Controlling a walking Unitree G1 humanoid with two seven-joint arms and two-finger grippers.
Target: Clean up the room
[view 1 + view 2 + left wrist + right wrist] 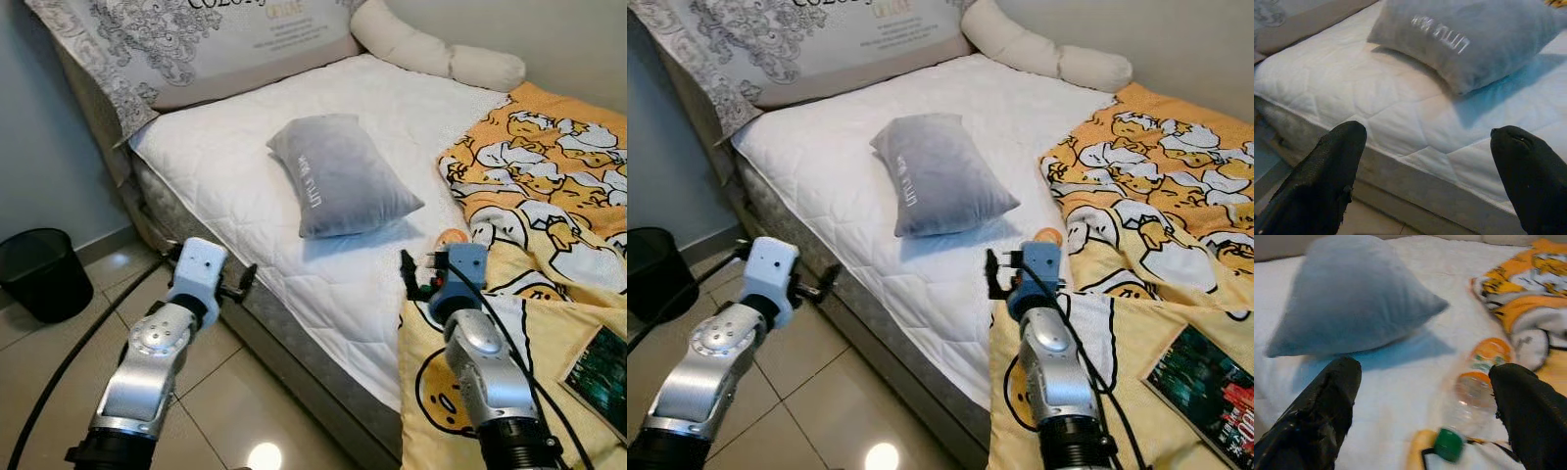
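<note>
A clear plastic bottle (1469, 399) with an orange label and green cap lies on the white mattress (225, 186), against the edge of a yellow duck-print blanket (549, 166). Its orange end (451, 237) peeks out beyond my right wrist in the eye views. My right gripper (1425, 372) is open, hovering just short of the bottle, with nothing between its fingers. A grey pillow (343, 176) rests mid-bed. My left gripper (1427, 142) is open too, held over the floor by the bed's near side edge, pointing at the pillow.
A black waste bin (44, 269) stands on the tiled floor at the left by the wall. A book (598, 367) lies on the blanket at lower right. A large patterned pillow (196, 39) and a cream bolster (431, 49) sit at the bed's head.
</note>
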